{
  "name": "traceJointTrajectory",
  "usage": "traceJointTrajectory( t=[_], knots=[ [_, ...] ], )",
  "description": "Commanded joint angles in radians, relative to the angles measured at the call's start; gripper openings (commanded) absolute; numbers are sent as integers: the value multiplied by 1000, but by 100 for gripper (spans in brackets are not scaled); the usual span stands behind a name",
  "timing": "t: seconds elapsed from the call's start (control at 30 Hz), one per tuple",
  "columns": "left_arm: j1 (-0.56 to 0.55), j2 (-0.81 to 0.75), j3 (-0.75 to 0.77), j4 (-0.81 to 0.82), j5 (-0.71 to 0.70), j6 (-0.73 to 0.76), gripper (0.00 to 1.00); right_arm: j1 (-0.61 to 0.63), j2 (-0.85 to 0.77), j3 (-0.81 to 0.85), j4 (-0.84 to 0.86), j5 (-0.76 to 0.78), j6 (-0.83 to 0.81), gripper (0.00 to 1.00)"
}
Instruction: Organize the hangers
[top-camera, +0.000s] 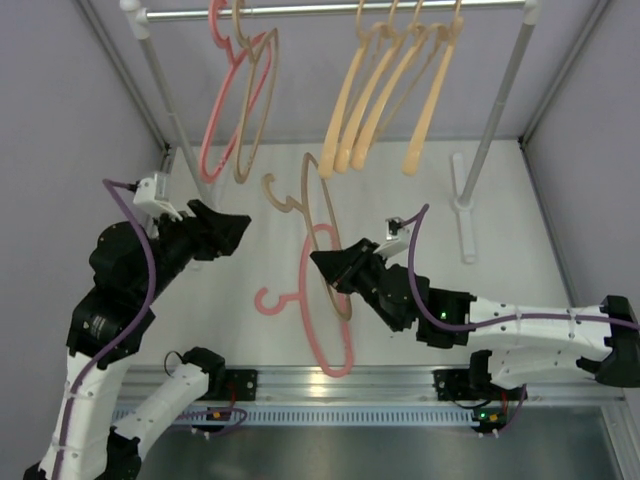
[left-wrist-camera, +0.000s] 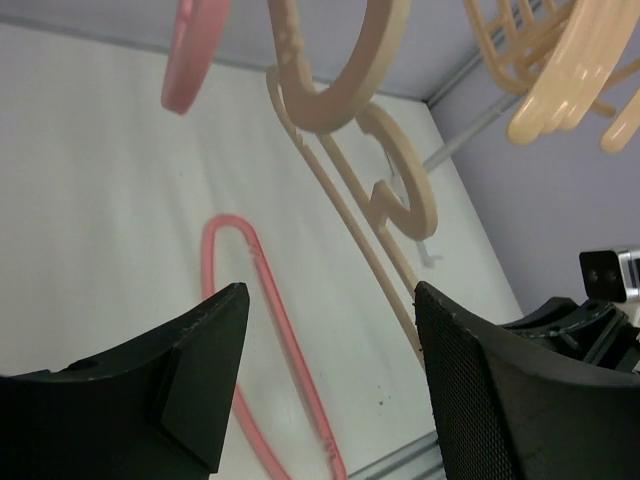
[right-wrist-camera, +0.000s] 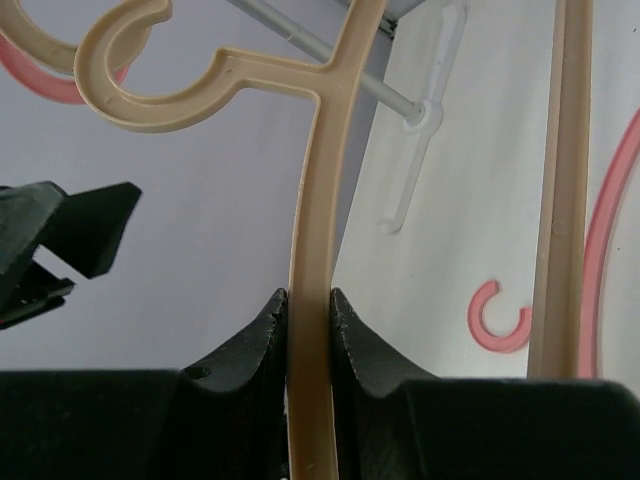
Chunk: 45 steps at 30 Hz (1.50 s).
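Two findings: right gripper (right-wrist-camera: 308, 300) clamped on beige hanger (right-wrist-camera: 319, 200), raised above pink hanger (left-wrist-camera: 230, 219) lying on table (top-camera: 410, 215); left gripper (left-wrist-camera: 330, 340) at left, jaws apart, empty.

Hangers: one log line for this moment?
right gripper: shut on tan hanger, off table | left gripper: open, empty | pink hanger: on table | rail: six hangers hung

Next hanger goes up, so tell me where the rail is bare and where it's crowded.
The grey metal rail is bare between the hung beige-tan plastic hanger and the four pale peach-orange hangers, and briefly between those and the right white post. Crowded: the peach hooks bunch together; the hung pink hanger crowds the tan one.
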Motion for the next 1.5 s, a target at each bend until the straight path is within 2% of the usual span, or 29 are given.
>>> traceJointTrajectory(
  t=[0.0,0.27,0.63,0.73,0.93,1.47],
  knots=[
    [2,-9,-44,5,131,-64,72,27,1,36,93,74,-2,0],
    [2,-21,-153,10,267,-106,75,35,-9,17,67,130,-1,0],
    [-32,40,-250,120,278,-114,78,38,9,13,21,196,7,0],
    [-111,72,-230,151,200,-117,78,40,18,14,10,216,2,0],
    [-424,158,-247,231,-92,-139,79,38,41,22,12,233,-7,0],
    [-446,222,-269,367,-276,-199,77,43,66,16,19,232,-12,0]
  ],
)
